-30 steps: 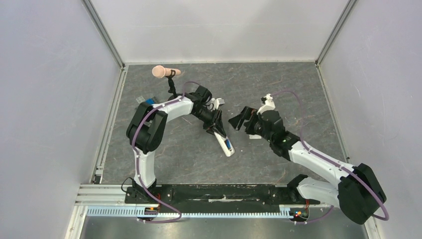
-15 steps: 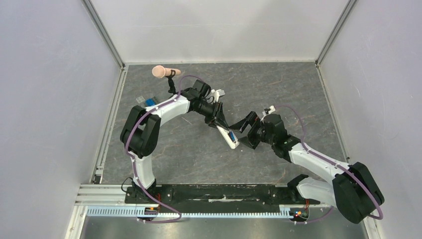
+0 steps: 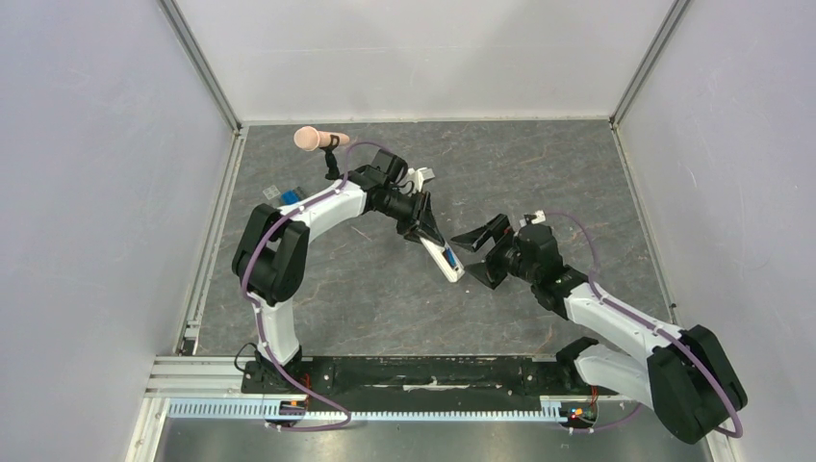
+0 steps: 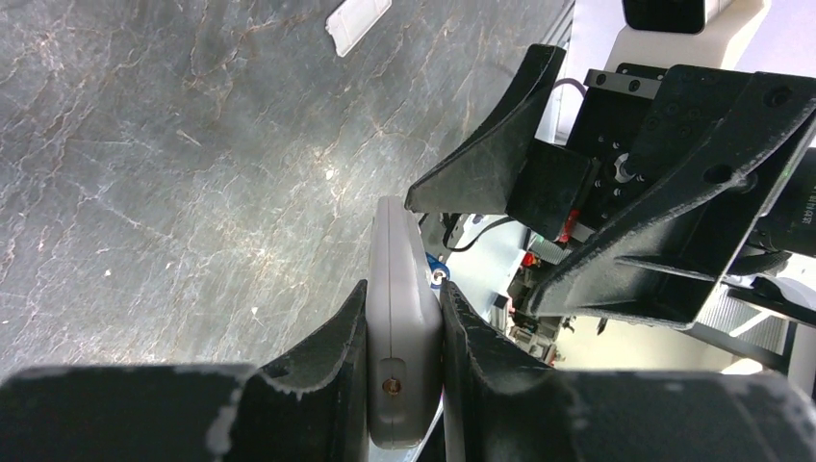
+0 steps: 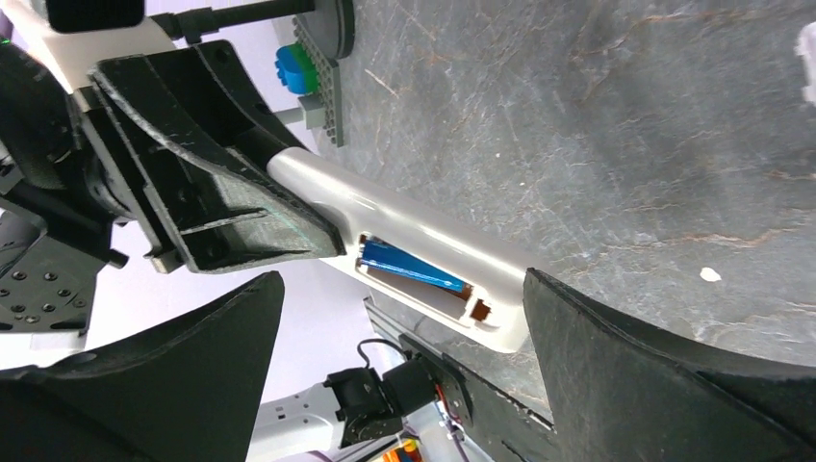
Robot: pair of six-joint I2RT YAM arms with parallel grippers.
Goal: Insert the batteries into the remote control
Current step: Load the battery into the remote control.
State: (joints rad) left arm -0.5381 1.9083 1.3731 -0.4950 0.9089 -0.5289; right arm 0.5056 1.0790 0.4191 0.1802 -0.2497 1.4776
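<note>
Two end effectors meet mid-worktop [image 3: 577, 183]: the left end effector [image 4: 402, 332] clamps the slim white plastic remote [image 5: 423, 241], the right end effector [image 3: 478, 255] gapes apart beside its free end.

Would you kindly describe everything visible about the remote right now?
The remote is a slim white glossy plastic bar, clamped at one end by the left end effector and held off the table. Its back faces the right wrist camera: the battery bay is open, a blue battery lying in it. The open right end effector brackets its free end; contact is unclear.
</note>
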